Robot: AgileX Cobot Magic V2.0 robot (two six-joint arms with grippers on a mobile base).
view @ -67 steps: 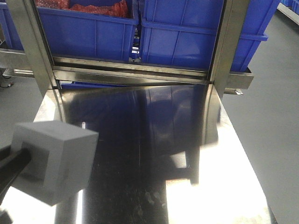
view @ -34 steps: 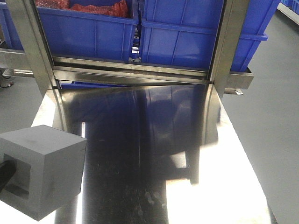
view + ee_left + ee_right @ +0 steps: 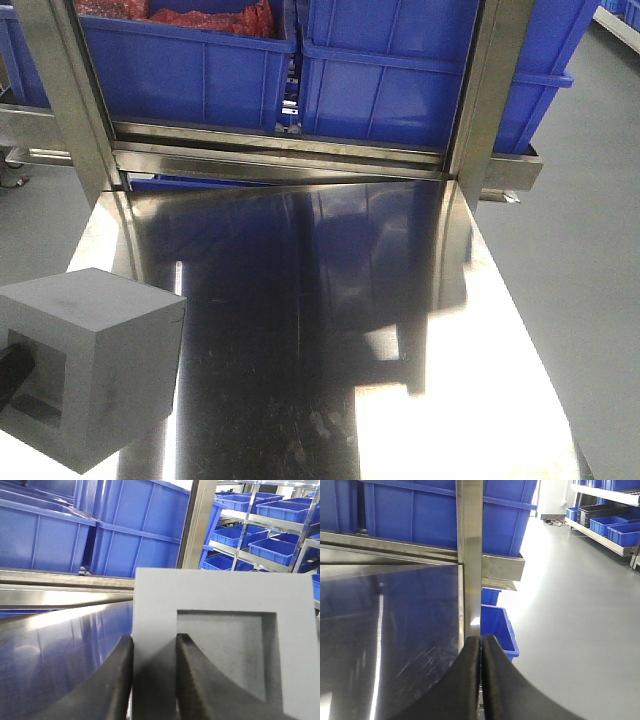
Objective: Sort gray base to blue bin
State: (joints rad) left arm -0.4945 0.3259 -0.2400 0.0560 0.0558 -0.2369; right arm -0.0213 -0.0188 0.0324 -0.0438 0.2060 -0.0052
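Note:
The gray base [image 3: 95,365] hangs at the lower left of the front view, well above the steel table, its square recess facing left. In the left wrist view my left gripper [image 3: 154,641] is shut on the gray base [image 3: 225,595], pinching the block's left wall with one finger inside the recess and one outside. A dark finger [image 3: 14,368] shows in the recess in the front view. Two large blue bins [image 3: 400,85] stand on the rack at the back. Over the table's right edge my right gripper [image 3: 481,639] is shut on nothing.
The shiny steel table [image 3: 330,330] ends at a rack with two upright steel posts [image 3: 490,100] and a cross rail [image 3: 280,160]. The left rack bin [image 3: 190,70] holds red material. A smaller blue bin [image 3: 497,630] sits on the floor under the table's right side.
Over the last second the gray base moved left and lower and turned, so its recess now shows on the left. Over the last half second it barely shifted.

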